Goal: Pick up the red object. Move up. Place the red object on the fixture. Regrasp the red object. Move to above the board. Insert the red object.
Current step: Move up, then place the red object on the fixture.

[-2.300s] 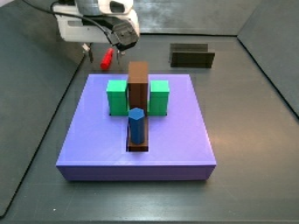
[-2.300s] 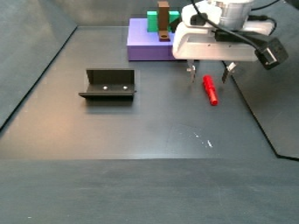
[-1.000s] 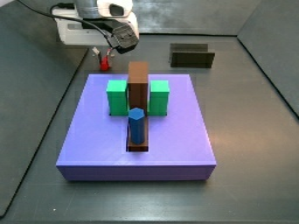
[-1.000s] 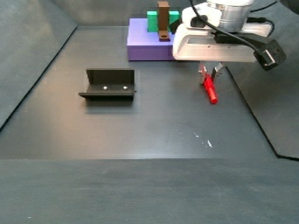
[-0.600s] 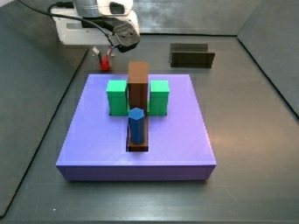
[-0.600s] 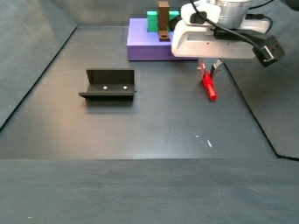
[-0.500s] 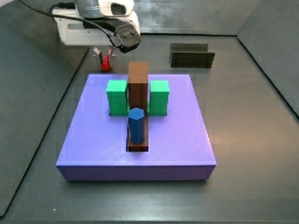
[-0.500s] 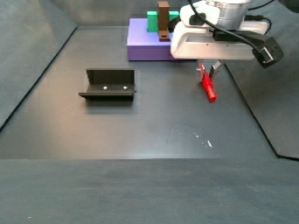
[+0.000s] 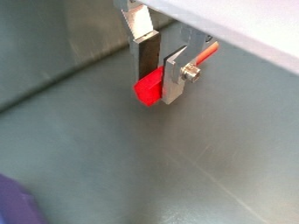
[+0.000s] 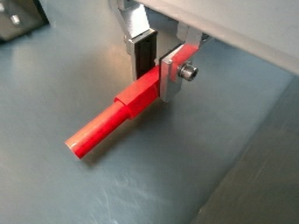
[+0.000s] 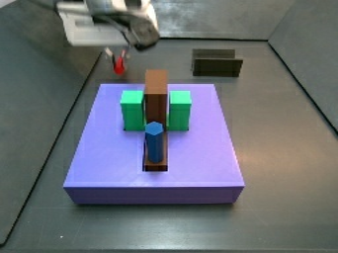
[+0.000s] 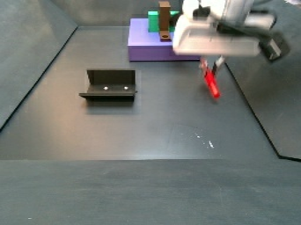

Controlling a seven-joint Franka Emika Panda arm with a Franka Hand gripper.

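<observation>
The red object [image 10: 111, 122] is a slim red peg, clamped at one end between the fingers of my gripper [image 10: 158, 70]. In a wrist view its end face [image 9: 147, 89] shows between the silver plates of the gripper [image 9: 158, 87]. In both side views the gripper [image 11: 117, 51] [image 12: 212, 65] holds the peg [image 11: 119, 65] [image 12: 213, 83] just over the floor, beside the board [image 11: 199, 158] [image 12: 143, 46]. The fixture [image 11: 218, 63] [image 12: 109, 84] stands apart on the floor and is empty. It also shows in a wrist view [image 10: 17, 19].
On the board stand two green blocks [image 11: 132, 109] [image 11: 180, 109], a long brown slotted bar [image 11: 156, 94] and a blue peg [image 11: 154, 140] upright in the bar's slot. Grey walls enclose the floor. A corner of the board shows in a wrist view [image 9: 12, 206].
The gripper came down over the red peg, shut on it, and now has risen a little with the peg; the arm is motion-blurred.
</observation>
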